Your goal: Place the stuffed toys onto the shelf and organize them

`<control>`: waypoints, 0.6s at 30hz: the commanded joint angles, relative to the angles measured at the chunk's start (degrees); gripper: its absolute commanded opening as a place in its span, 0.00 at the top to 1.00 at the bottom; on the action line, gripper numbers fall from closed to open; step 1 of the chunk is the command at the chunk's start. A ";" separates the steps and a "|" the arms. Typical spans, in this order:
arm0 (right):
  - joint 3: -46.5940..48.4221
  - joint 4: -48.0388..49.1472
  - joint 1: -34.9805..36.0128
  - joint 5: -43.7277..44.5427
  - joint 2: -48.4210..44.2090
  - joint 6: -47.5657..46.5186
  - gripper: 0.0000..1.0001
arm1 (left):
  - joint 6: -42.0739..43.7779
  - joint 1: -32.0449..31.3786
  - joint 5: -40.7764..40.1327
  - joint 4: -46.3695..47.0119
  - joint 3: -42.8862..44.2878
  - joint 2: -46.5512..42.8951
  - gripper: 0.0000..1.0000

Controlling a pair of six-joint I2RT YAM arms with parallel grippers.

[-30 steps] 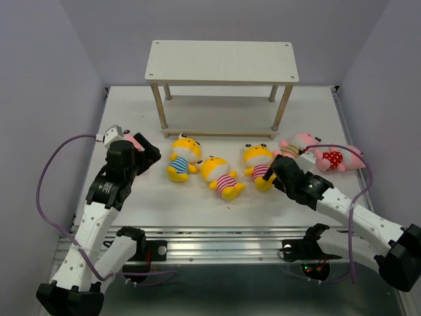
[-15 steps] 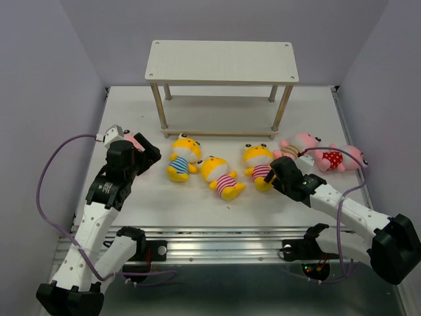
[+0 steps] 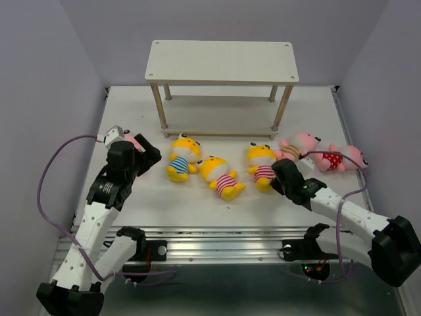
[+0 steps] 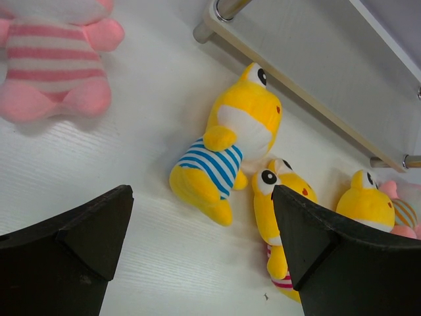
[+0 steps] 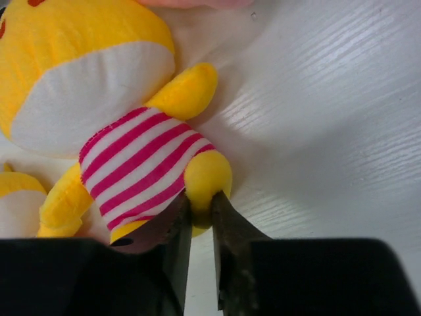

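shelf (image 3: 222, 62) at 12 o'clock of six stuffed toys (image 3: 220, 176) lying on counter (image 3: 309, 112) | right gripper (image 5: 200, 214) clamped on pink-striped yellow toy (image 5: 92, 79) foot | left gripper (image 4: 200, 197) apart

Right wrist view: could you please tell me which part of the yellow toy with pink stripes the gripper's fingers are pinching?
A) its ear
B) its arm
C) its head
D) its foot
D: the right gripper has its fingers closed on the foot just below the striped outfit of the yellow toy.
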 commanded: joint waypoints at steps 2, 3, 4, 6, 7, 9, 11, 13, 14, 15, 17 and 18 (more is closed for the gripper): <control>-0.49 4.06 -0.29 0.66 -1.43 -2.28 0.97 | 1.10 0.14 -0.32 0.43 -0.40 -0.38 0.01; -0.14 4.85 -0.29 0.66 -2.04 -3.51 0.99 | 1.19 0.14 -0.32 0.35 -0.40 -0.38 0.01; 0.12 5.64 -0.29 0.58 -2.48 -5.52 0.99 | 1.19 0.05 -0.41 0.26 -0.23 -0.38 0.01; 1.70 7.74 -0.29 -0.03 -3.53 -12.20 0.99 | 1.19 0.14 -0.59 0.17 -0.31 -0.46 0.01; 2.49 8.28 -0.29 -0.39 -3.80 -14.48 0.99 | 1.10 0.14 -0.59 0.17 -0.40 -0.46 0.01; 5.20 8.81 -0.29 -1.70 -4.50 -19.05 0.99 | 1.01 0.14 -0.68 0.17 -0.40 -0.46 0.01; 6.36 10.21 -0.29 -2.67 -5.29 -21.44 0.99 | 0.93 0.14 -0.76 0.17 -0.31 -0.55 0.01; 7.50 12.58 -0.29 -3.73 -6.00 -24.34 0.99 | 0.84 0.14 -1.03 0.08 -0.40 -0.55 0.01; 8.20 12.76 -0.29 -3.03 -6.35 -24.78 0.99 | 0.84 0.14 -1.03 0.08 -0.40 -0.55 0.01; 8.82 12.76 -0.29 -2.68 -6.27 -24.96 0.99 | 0.84 0.05 -1.03 0.08 -0.40 -0.55 0.01; 10.58 12.94 -0.29 -1.80 -6.18 -25.14 0.99 | 0.84 0.05 -0.94 0.17 -0.49 -0.73 0.01; 11.02 13.37 -0.29 -1.36 -5.92 -25.66 0.99 | 0.84 0.05 -0.85 0.34 -0.49 -0.73 0.01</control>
